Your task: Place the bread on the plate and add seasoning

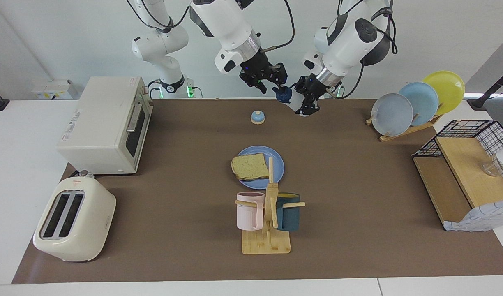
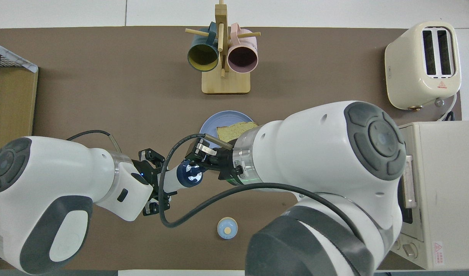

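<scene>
Seasoning bottle [image 1: 290, 100] hangs in the air between the two grippers, above the desk [image 1: 358, 172] near the bell [image 1: 257, 117]. It lies tilted, its long axis running from the left gripper [image 1: 308, 96], whose fingers pinch the white body, to the navy cap, which points at the right gripper [image 1: 272, 80]. That gripper's fingers are at the cap; whether they press it I cannot tell. Bread [image 1: 250, 166] lies flat on the blue plate [image 1: 276, 172], mid-desk, beside the mug rack [image 1: 268, 230].
</scene>
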